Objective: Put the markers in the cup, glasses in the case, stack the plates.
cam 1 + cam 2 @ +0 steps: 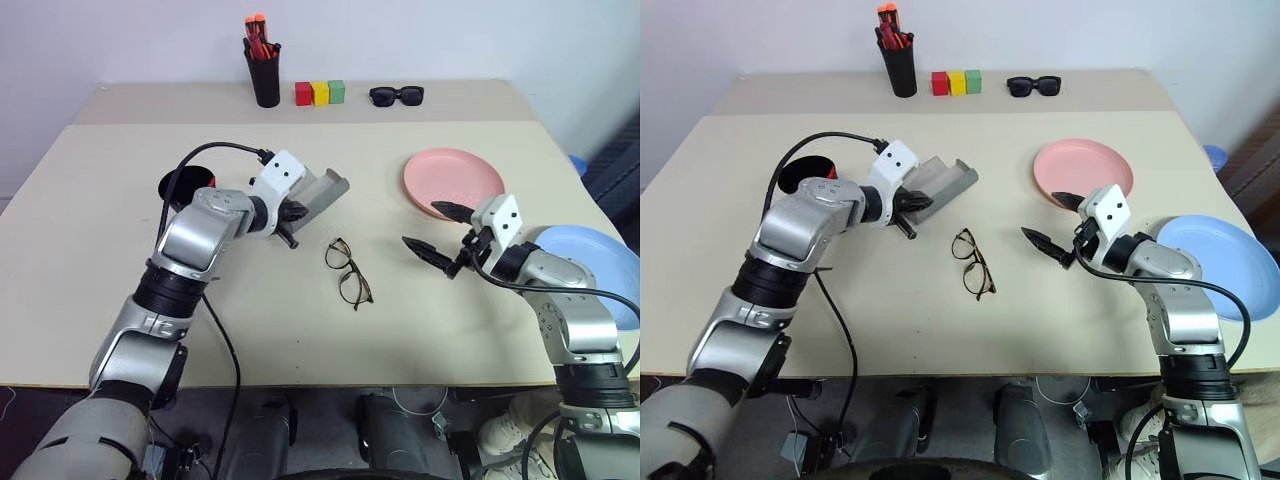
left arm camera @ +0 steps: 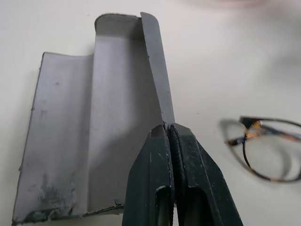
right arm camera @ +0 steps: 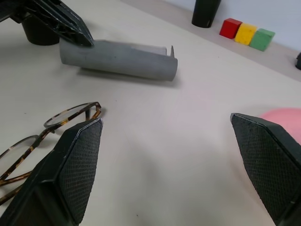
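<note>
Right gripper (image 1: 440, 232) is nearest in the head views, low on the right over bare table (image 1: 300, 330), fingers spread wide and holding nothing, pointing toward the middle. Just past it sits the pink plate (image 1: 455, 180); the blue plate (image 1: 600, 265) lies at the right edge behind the right forearm, apart from the pink one, not stacked. Glasses (image 1: 348, 272) lie folded on the table between the two grippers, touching neither. Left gripper (image 1: 293, 212) is pinched shut on the near edge of the grey case (image 1: 325, 190), which lies open. Black cup (image 1: 185, 185) is behind the left arm, partly hidden, something red showing at its rim; can't tell what it is. At the back: pen holder (image 1: 265, 75) with orange-red pens, three coloured blocks (image 1: 320, 93), black sunglasses (image 1: 396, 96). Left wrist view: fingertips (image 2: 171, 141) are pressed together on one thin wall of the open case, inner felt face up, glasses just beside it, not touching. Right wrist view: both pads (image 3: 80, 165) stand far apart, empty; glasses lie by one pad, and the case is farther off with the left gripper clamped on its end.
</note>
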Robot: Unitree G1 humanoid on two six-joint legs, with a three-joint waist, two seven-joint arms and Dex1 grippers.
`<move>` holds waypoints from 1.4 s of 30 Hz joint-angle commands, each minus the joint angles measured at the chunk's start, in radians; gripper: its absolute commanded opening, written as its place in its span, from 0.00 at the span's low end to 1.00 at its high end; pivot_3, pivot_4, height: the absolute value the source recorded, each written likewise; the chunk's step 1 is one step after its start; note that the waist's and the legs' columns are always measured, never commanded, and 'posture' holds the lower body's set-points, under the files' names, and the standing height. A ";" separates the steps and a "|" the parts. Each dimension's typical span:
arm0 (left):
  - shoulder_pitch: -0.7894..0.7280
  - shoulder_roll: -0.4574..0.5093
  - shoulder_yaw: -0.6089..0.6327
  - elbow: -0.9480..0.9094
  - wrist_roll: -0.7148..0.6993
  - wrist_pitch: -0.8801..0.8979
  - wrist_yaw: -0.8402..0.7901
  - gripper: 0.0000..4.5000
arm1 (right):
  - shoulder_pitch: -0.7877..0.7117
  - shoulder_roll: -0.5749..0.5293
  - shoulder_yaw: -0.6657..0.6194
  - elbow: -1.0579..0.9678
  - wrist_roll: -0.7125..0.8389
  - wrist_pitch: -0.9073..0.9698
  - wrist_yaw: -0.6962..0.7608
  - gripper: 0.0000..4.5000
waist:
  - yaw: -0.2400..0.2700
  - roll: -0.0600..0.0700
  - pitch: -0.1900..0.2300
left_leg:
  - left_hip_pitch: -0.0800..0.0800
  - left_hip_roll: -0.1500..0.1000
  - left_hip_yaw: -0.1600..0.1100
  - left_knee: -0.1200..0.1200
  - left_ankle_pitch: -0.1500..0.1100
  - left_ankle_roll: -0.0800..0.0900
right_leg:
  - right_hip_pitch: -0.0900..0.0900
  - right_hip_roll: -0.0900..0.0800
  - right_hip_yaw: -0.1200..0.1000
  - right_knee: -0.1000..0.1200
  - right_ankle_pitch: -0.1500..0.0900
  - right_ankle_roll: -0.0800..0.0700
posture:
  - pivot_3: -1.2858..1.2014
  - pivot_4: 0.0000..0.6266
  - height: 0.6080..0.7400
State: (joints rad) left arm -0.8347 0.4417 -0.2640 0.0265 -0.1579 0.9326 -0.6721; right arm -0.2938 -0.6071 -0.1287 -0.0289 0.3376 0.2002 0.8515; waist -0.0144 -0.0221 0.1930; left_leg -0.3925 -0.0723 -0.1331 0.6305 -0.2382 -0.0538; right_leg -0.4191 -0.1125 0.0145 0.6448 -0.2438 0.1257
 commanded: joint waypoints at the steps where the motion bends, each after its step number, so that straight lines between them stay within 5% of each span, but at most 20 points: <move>1: 0.006 0.044 -0.012 -0.100 -0.007 -0.041 -0.053 0.02 | -0.009 0.000 -0.021 -0.005 0.010 -0.024 -0.004 0.99 | 0.000 0.000 0.000 | 0.000 0.000 0.000 0.000 0.000 0.000 | 0.000 0.000 0.000 0.000 0.000 0.000 | 0.52 0.24 1.00; 30: 0.248 0.286 0.014 -0.411 -0.098 -0.085 -0.230 0.02 | -0.038 0.017 0.007 0.013 0.004 -0.044 -0.022 0.99 | -0.003 0.000 0.000 | 0.000 0.001 0.000 0.000 0.000 0.000 | 0.000 0.000 0.000 0.000 0.000 0.000 | 0.52 0.24 1.00; 42: 0.246 0.280 -0.015 -0.392 -0.100 -0.118 -0.249 0.02 | -0.029 0.018 0.003 0.024 0.004 -0.053 -0.015 0.99 | -0.001 0.000 0.000 | 0.000 0.001 0.000 0.000 0.000 0.000 | 0.000 0.000 0.000 0.000 0.000 0.000 | 0.52 0.24 1.00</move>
State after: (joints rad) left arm -0.5708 0.7118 -0.2898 -0.3507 -0.2526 0.8427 -0.9084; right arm -0.3191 -0.5876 -0.1139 0.0071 0.3346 0.1647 0.8325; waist -0.0151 -0.0218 0.1932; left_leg -0.3921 -0.0718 -0.1331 0.6303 -0.2384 -0.0533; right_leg -0.4189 -0.1125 0.0149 0.6449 -0.2440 0.1253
